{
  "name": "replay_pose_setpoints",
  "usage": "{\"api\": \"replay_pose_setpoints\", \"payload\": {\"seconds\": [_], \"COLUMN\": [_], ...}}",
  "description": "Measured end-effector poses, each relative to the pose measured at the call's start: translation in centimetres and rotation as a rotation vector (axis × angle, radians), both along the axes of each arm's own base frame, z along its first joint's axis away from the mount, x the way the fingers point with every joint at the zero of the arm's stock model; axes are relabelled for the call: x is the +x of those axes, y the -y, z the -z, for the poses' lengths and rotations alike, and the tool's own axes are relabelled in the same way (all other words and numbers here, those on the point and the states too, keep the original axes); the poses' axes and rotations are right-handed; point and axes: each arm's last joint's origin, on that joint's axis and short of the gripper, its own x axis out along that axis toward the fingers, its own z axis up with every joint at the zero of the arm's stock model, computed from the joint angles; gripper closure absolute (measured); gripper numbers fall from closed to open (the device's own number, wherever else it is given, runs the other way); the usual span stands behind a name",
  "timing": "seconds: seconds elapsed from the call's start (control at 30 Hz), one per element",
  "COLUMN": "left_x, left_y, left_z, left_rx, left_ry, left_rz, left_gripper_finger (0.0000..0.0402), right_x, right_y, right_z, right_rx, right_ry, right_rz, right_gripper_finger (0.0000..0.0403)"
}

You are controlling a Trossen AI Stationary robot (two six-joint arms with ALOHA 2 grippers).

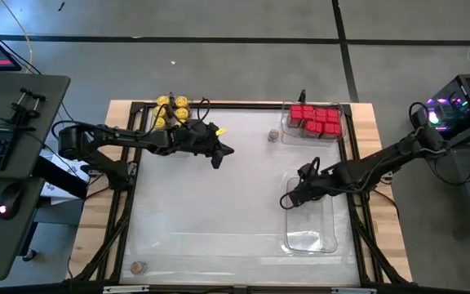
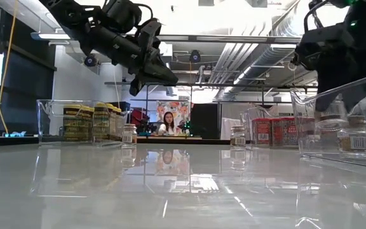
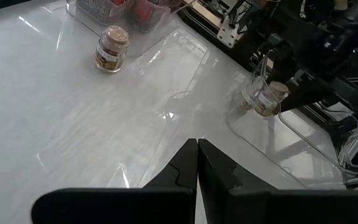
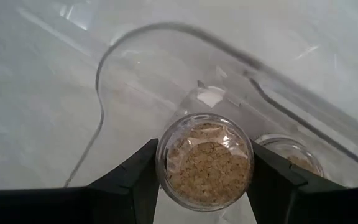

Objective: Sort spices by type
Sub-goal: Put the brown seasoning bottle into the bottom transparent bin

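Gripped between the right claw [image 4: 204,180]'s two dark fingers, a cork-lidded spice jar [image 4: 205,160] hangs just over the rounded corner of a clear plastic tray [image 1: 326,214], and the risk begins there: the fingers pinch only the round glass sides, so a slight twist could let the jar slide out and land on its side. Just beside it inside the tray sits a second cork-lidded jar [image 4: 289,152], close enough that a careless lowering could knock it or wedge the two together against the tray wall. The light tray could also skid on the glossy white bench [image 1: 219,212] if the claw catches its rim.

Farther across the bench from that tray, the left claw [image 1: 219,155] hovers with its fingers pressed together and nothing between them, clear of the work for now; a swing toward the tray would put the two arms in each other's way.

Beyond it, a lone cork-lidded jar [image 1: 274,135] stands unsorted beside the tray of red spice boxes [image 1: 315,119] at the far edge from the right claw's tray, while yellow-lidded jars [image 1: 172,110] cluster at the opposite far corner. One more small jar [image 1: 138,267] waits at the bench's near edge, diagonally well apart from the tray, easily overlooked.
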Motion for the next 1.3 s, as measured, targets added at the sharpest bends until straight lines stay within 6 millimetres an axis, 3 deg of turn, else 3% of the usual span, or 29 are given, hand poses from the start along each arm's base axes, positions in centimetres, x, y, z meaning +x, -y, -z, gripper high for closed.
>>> {"api": "replay_pose_setpoints", "payload": {"seconds": [0.3,0.5,0.7,1.1,1.2,1.3], "left_x": [0.0,-0.1,-0.1,-0.1,-0.1,-0.1], "left_y": [0.0,0.0,0.0,0.0,0.0,0.0], "left_z": [0.0,0.1,0.1,0.1,0.1,0.1], "left_rx": [0.007,0.013,0.026,0.029,0.037,0.036], "left_ry": [-0.006,-0.015,-0.016,-0.017,-0.018,-0.018], "left_rz": [0.002,0.006,0.012,0.014,0.017,0.018], "left_gripper_finger": [0.0401,0.0402,0.0401,0.0401,0.0401,0.0402], "right_x": [0.7,1.3,1.7,2.3,2.8,3.5], "right_y": [0.0,-0.2,-0.4,-0.7,-0.9,-1.6], "right_z": [0.7,1.7,2.0,-2.9,-4.3,-5.3], "right_rx": [0.024,0.047,0.057,-0.016,-0.036,-0.004], "right_ry": [-0.002,-0.042,-0.047,-0.130,-0.110,-0.036], "right_rz": [0.078,0.127,0.125,-0.051,-0.193,-0.471], "right_gripper_finger": [0.0215,0.0124,0.0111,0.0108,0.0115,0.0167]}}
